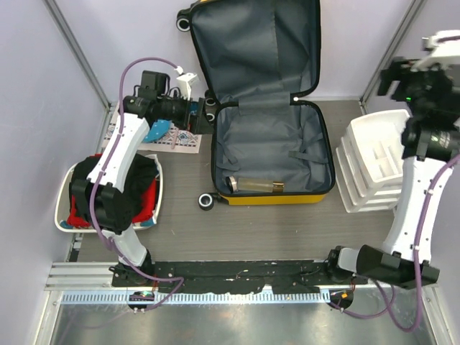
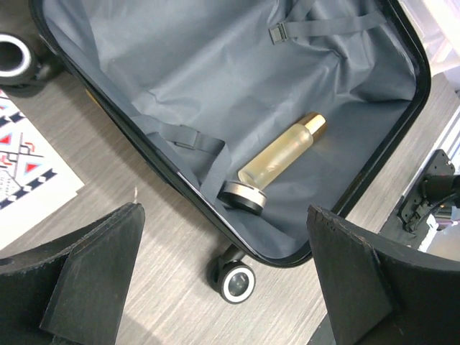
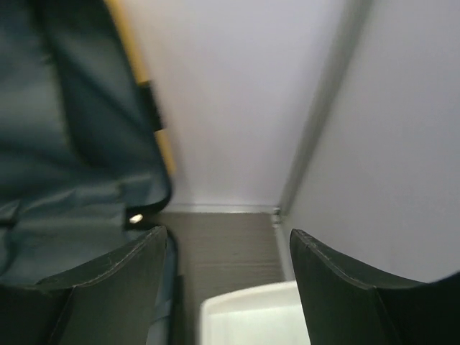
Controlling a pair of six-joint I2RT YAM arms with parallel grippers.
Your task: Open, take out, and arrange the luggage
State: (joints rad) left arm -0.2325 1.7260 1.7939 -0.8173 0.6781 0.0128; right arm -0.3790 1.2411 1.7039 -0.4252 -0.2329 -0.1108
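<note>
Left hand and right hand both gape open, empty.

This is a robotics lab test cell rather than a home. A grey wood-grain table is boxed in by plain pale wall panels and bare metal frame posts. At the table's near edge a white left arm and right arm are bolted to a black base plate beside an aluminium rail, and purple cables loop loose. One of the household items, the luggage, lies open at the far edge.
</note>
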